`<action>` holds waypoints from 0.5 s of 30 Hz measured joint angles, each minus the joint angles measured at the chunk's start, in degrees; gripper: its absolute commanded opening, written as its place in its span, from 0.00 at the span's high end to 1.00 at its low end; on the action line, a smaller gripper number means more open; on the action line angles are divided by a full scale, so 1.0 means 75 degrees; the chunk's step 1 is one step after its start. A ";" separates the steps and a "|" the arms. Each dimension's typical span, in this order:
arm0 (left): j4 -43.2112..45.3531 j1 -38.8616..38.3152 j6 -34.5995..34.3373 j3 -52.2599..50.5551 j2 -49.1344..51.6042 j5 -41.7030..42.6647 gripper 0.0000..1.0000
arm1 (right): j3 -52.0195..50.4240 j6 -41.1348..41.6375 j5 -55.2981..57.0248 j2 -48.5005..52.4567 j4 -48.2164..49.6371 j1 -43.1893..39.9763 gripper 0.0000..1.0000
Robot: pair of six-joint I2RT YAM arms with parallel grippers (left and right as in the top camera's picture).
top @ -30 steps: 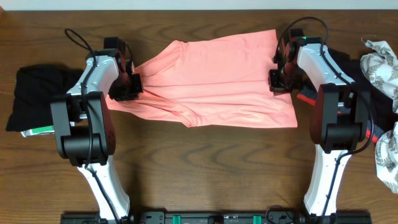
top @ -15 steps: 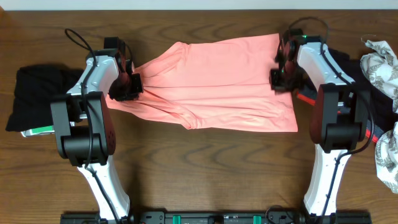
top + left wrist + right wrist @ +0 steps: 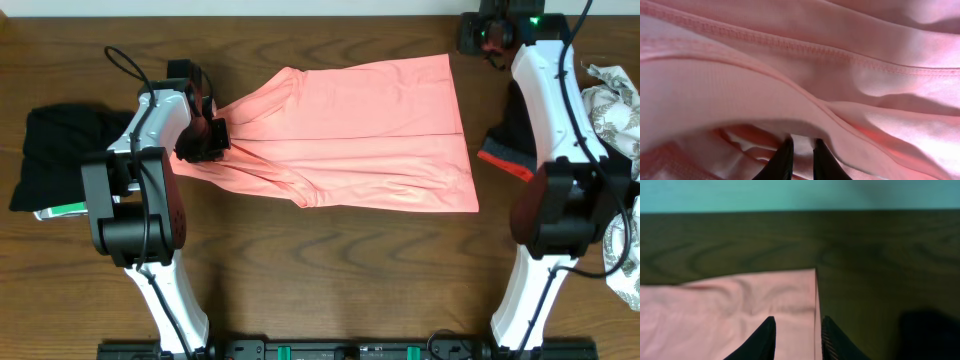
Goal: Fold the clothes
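Item: salmon T-shirt point(image 3: 370, 130), spread across the far middle of the table point(image 3: 330, 270), left end bunched.
Left gripper point(image 3: 802, 155): nearly closed, pinching a fold there.
Right gripper point(image 3: 799, 330): parted, empty, above the shirt's far right corner.
Risk: if you pull left, the unheld right side drags and wrinkles.

Left arm point(image 3: 150, 125) and right arm point(image 3: 553, 100): white link shells, bulky black joint housings. Thin black cable point(image 3: 122, 62) loops off left wrist. Green lamp point(image 3: 536, 19) lit on right wrist. Left pincer point(image 3: 801, 146), right pincer point(image 3: 797, 325): black tapered fingers. Black base rail point(image 3: 340, 351), green tabs.
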 measured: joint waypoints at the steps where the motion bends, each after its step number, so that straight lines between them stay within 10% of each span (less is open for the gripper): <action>1: 0.0003 0.0000 0.0000 0.0000 0.0000 -0.0003 0.85 | 0.0000 0.0000 -0.0012 0.0128 0.0204 -0.0003 0.68; 15: 0.0003 0.0000 0.0000 0.0000 0.0000 0.0026 0.84 | -0.0058 0.0090 -0.0781 0.2643 0.2226 -0.0195 0.54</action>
